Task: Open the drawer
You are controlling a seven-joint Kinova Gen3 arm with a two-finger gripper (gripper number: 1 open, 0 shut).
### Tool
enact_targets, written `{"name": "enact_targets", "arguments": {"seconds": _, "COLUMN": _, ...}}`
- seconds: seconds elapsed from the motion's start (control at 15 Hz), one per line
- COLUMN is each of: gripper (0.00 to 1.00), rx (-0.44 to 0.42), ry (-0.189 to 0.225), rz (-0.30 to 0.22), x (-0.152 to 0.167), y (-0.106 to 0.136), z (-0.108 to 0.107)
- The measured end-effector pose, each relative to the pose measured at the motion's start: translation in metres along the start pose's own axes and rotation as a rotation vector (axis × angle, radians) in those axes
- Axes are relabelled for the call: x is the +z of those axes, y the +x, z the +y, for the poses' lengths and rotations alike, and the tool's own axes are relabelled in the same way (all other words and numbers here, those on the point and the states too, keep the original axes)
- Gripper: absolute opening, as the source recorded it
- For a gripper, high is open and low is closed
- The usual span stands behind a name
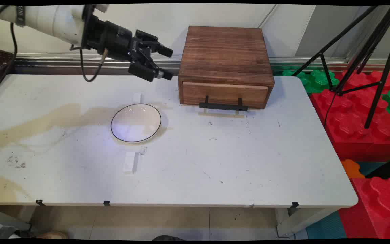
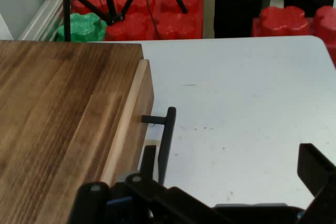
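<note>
My gripper (image 1: 168, 63) hangs open in the air, just left of the wooden drawer box (image 1: 225, 61), pointing toward it with nothing between its fingers. The box's drawer is closed and its black bar handle (image 1: 223, 106) faces the table's near side. In the hand view the box's top (image 2: 58, 124) fills the left and the handle (image 2: 167, 140) stands out beside it; one fingertip (image 2: 317, 169) shows at lower right. A white plate with a dark rim (image 1: 136, 122) lies on the table below the gripper, empty.
A small white block (image 1: 129, 162) lies just in front of the plate, and another small white piece (image 1: 136, 98) just behind it. Black tripod legs (image 1: 357, 54) and red and green foam blocks (image 1: 361, 112) stand off the table's right side. Brownish shadows of my arm mark the table's left part.
</note>
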Motion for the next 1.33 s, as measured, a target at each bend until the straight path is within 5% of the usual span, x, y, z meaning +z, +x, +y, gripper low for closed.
{"name": "enact_targets", "arguments": {"seconds": 1.33, "gripper": 1.00, "rx": 0.072, "ry": 0.029, "rz": -0.263, "x": 0.151, "y": -0.008, "z": 0.000}}
